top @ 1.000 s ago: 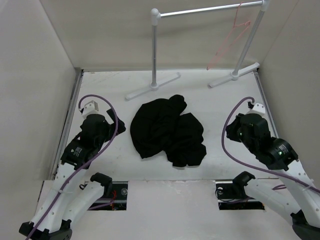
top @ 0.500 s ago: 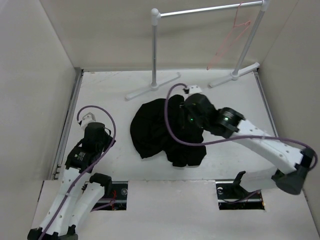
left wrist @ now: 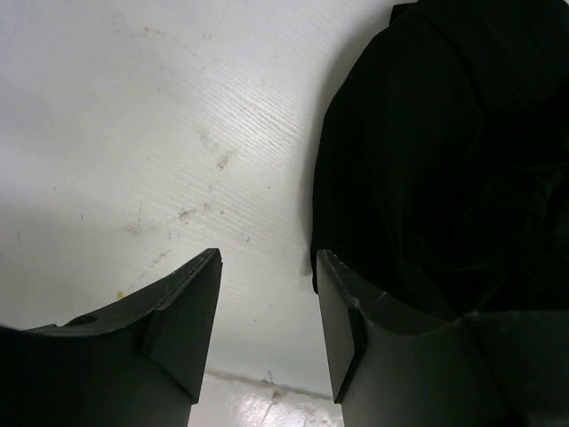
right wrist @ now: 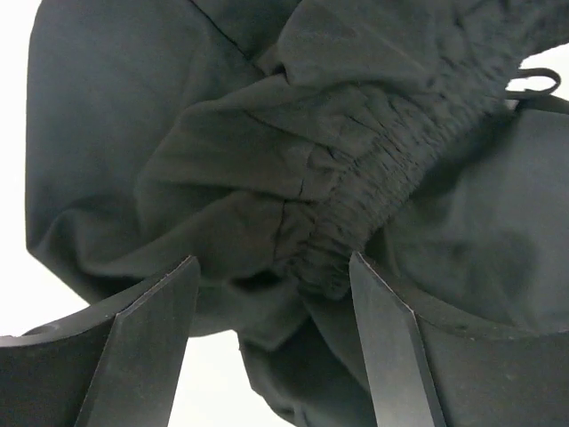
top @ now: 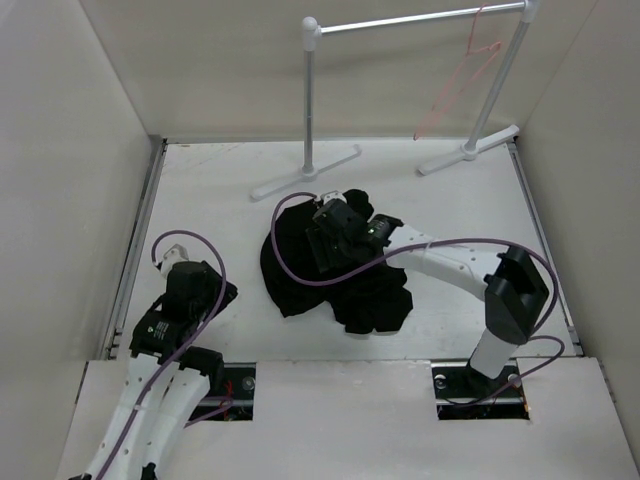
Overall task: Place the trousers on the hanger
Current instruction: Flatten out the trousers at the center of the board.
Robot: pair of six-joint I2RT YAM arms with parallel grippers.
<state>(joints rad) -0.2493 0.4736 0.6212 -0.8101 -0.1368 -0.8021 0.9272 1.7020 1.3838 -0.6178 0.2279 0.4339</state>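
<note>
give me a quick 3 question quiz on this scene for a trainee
1. True or false: the hanger hangs on the rack.
2. Which one is over the trousers: A, the left claw, or B, the right claw?
3. Fill in: the jaws of the right claw stand ____ around the gathered waistband.
Key: 1 true; 2 B; 3 open.

High rear overview; wrist close-ups on trousers [right wrist: 222, 160]
</note>
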